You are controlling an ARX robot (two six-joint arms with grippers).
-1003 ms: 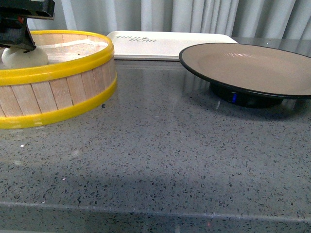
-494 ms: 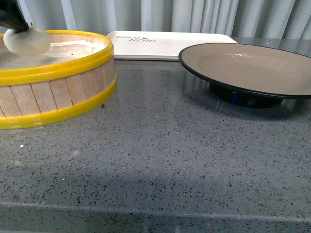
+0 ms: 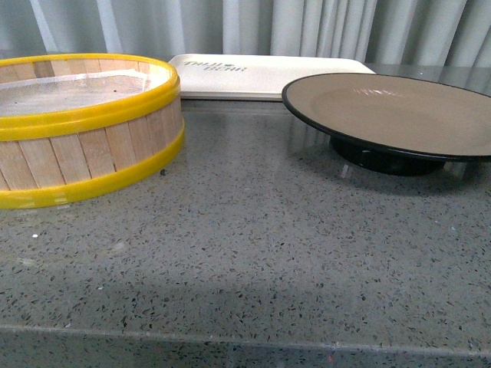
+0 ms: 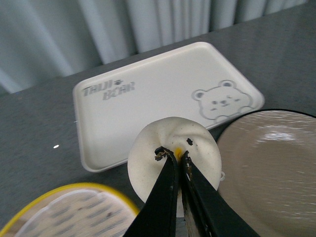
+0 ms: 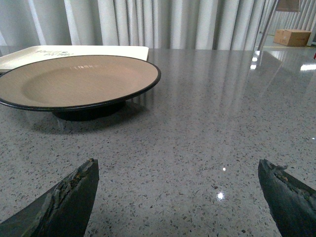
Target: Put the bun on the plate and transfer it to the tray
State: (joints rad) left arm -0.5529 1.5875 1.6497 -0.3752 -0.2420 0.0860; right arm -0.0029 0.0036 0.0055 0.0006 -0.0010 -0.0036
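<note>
In the left wrist view my left gripper (image 4: 174, 154) is shut on the cream-white bun (image 4: 197, 148), pinching its top and holding it in the air. Below it lie the cream-white tray (image 4: 148, 103) with a bear drawing and the tan-brown, black-rimmed plate (image 4: 271, 173). In the front view the plate (image 3: 391, 115) stands at the right and the tray (image 3: 261, 73) lies behind it; neither arm nor the bun shows there. My right gripper (image 5: 180, 190) is open and empty, low over the counter, with the plate (image 5: 74, 84) some way ahead of it.
A yellow-rimmed wooden steamer basket (image 3: 84, 146) stands at the left of the grey speckled counter (image 3: 253, 253); its rim (image 4: 64, 190) also shows in the left wrist view. Grey curtains hang behind. A cardboard box (image 5: 294, 37) sits far off in the right wrist view.
My left gripper has lifted the bun up out of the steamer basket and out of the front view. The plate, tray and basket have not moved.
</note>
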